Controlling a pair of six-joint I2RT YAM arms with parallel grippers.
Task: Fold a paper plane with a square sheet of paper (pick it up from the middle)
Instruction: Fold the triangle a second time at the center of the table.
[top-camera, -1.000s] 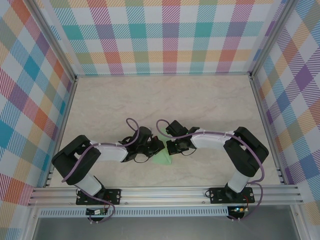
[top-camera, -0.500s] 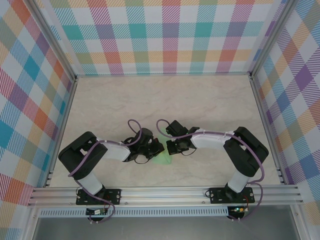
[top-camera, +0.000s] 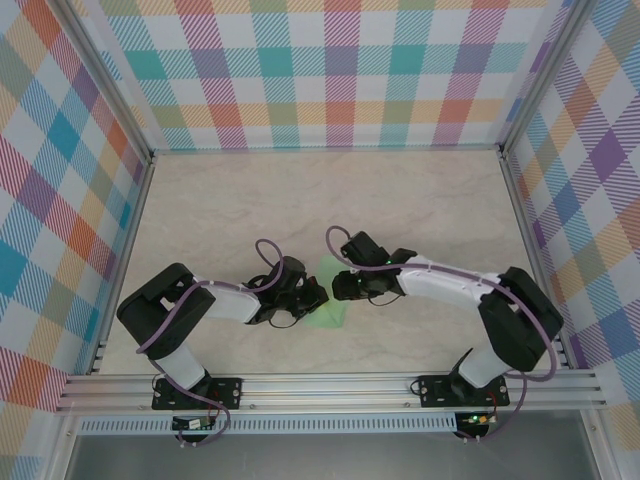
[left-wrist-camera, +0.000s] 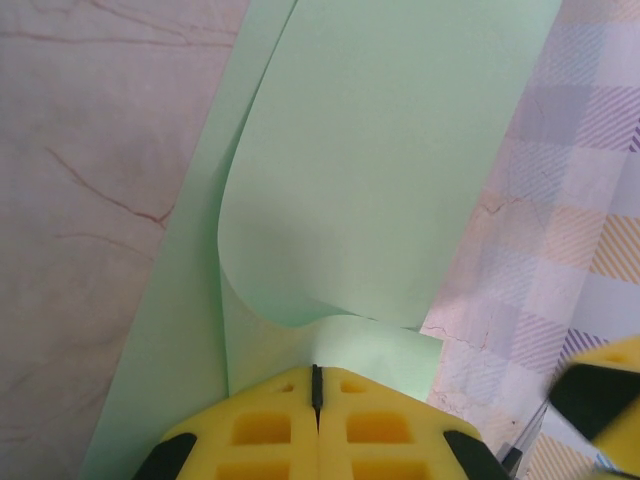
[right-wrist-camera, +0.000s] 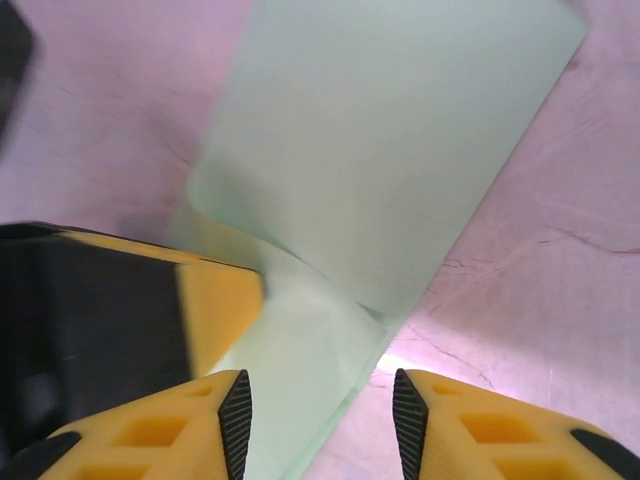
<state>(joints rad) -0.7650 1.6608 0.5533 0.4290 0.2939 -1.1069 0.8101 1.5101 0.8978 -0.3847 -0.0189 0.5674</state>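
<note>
The pale mint-green sheet of paper (top-camera: 326, 316) lies on the table between the two grippers, folded into narrow layers. In the left wrist view the paper (left-wrist-camera: 370, 170) has an upper flap that curls up off the layer beneath. My left gripper (left-wrist-camera: 316, 385) is shut on the near edge of the paper, and sits mid-table (top-camera: 312, 296). My right gripper (right-wrist-camera: 322, 425) is open, its fingers straddling a folded end of the paper (right-wrist-camera: 380, 150) just above the table. It faces the left gripper closely (top-camera: 338, 290).
The marble-patterned tabletop (top-camera: 400, 200) is walled by checked panels at the back and sides, with aluminium rails along the edges. A yellow finger of the left gripper (right-wrist-camera: 215, 300) sits close beside the right gripper's left finger.
The right arm has swung outward and its gripper risen above the paper. More green paper now shows beyond the grippers. The left gripper keeps its hold.
</note>
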